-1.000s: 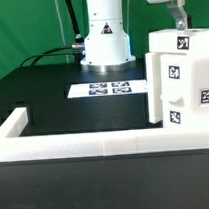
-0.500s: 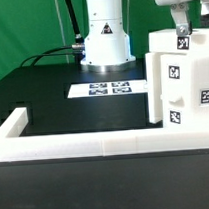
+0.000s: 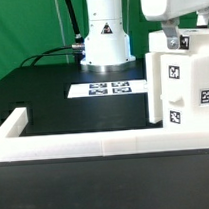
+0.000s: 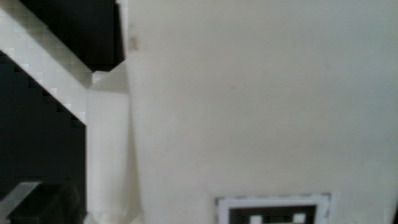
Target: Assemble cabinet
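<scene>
The cabinet [image 3: 181,83] is a white boxy body with several square tags on its faces. It stands upright at the exterior view's right, against the low white rim [image 3: 95,145]. My gripper [image 3: 170,38] hangs from above with its fingers right at the cabinet's top edge. The fingertips are small and dark there, and they are open. In the wrist view a white cabinet panel [image 4: 249,100] fills most of the picture, very close, with one tag [image 4: 276,210] at its edge. One fingertip shows at the lower left corner there.
The marker board [image 3: 110,89] lies flat on the black table in front of the robot base [image 3: 101,38]. The white rim runs along the near edge and turns back at the exterior view's left [image 3: 14,126]. A green curtain is behind.
The gripper has come down toward the cabinet's top and shifted a little to the exterior view's left. The cabinet has not moved.
</scene>
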### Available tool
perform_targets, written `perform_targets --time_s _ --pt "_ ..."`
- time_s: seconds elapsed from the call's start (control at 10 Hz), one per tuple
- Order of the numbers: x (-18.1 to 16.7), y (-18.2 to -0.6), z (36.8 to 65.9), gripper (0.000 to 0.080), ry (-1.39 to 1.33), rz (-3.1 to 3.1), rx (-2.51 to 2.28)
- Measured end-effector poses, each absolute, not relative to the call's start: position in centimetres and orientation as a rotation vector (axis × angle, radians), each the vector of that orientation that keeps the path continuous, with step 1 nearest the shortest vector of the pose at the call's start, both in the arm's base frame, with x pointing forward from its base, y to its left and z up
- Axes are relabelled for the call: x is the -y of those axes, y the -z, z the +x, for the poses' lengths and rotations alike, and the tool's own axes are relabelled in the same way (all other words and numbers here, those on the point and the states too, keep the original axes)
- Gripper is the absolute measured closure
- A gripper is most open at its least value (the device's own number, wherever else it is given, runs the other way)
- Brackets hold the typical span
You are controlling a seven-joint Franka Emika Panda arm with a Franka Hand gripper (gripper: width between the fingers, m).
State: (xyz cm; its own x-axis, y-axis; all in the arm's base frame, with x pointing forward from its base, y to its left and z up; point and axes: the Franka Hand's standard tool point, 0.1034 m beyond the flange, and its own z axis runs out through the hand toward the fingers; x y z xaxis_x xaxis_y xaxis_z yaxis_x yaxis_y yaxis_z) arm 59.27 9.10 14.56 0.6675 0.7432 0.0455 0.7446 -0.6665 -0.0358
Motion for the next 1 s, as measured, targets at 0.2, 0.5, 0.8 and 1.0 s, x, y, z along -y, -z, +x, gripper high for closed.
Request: perform_targets --time_s 0.2,0.5,0.8,1.0 --pt "-8.82 -14.43 59.24 0.0135 0.034 -2.846 1.199" --pt "-8.77 -14.4 59.21 0.0259 0.032 -2.872 1.134" --pt "-8.8 -14.4 59.25 0.0259 0.03 -2.981 0.8" --pt "-9.09 -14.41 59.05 0.0259 0.073 -3.059 0.433"
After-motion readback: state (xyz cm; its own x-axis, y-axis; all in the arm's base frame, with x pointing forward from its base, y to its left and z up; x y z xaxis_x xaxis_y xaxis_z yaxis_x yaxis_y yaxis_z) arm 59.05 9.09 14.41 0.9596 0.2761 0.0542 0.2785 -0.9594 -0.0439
